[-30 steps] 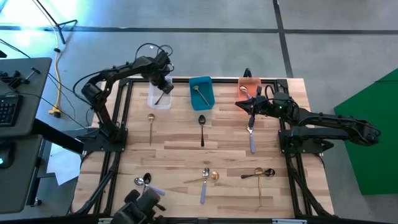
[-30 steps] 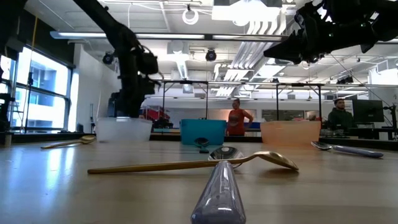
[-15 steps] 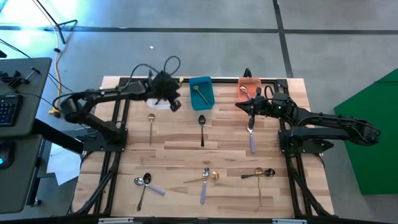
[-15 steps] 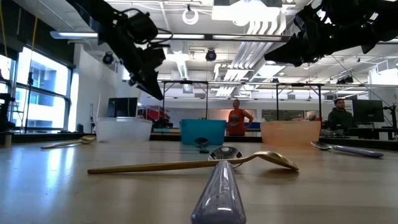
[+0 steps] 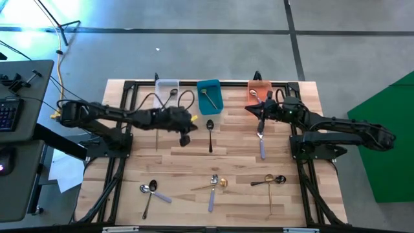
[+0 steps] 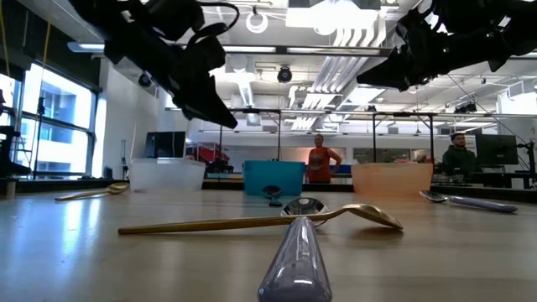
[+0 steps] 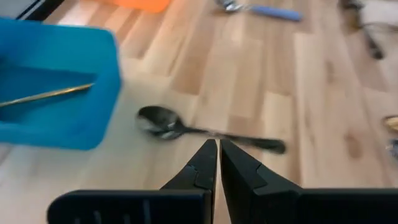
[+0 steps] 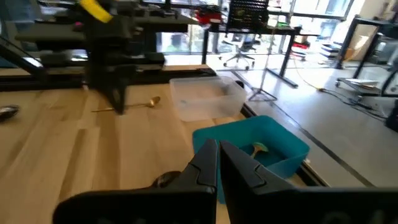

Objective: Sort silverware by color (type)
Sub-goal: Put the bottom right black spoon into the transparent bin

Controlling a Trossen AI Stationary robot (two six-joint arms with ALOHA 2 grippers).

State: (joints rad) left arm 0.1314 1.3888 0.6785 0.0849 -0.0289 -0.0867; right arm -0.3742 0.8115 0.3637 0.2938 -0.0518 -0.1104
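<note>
My left gripper (image 5: 185, 138) (image 7: 217, 145) is shut and empty. It hangs above the table just left of a black spoon (image 5: 209, 133) (image 7: 163, 121) that lies flat on the wood. My right gripper (image 5: 261, 121) (image 8: 217, 147) is also shut and empty, raised over the bowl end of a silver spoon with a lavender handle (image 5: 262, 145). A black spoon (image 5: 172, 95) lies in the clear bin (image 5: 166, 85). A gold spoon (image 5: 206, 98) lies in the teal bin (image 5: 217, 102), and a silver spoon (image 5: 254, 96) in the orange bin (image 5: 262, 86).
A gold spoon (image 5: 156, 129) lies left of my left gripper. Toward the near edge lie a silver spoon (image 5: 149, 189), a crossed gold and lavender-handled pair (image 5: 214, 184), and a gold and black pair (image 5: 272, 180). People stand in the room beyond the far edge (image 6: 320, 161).
My left gripper has left the clear bin and swung toward the table's right and near edge, ending beside the black spoon on the wood. One black spoon stays in the clear bin. My right arm has kept still.
</note>
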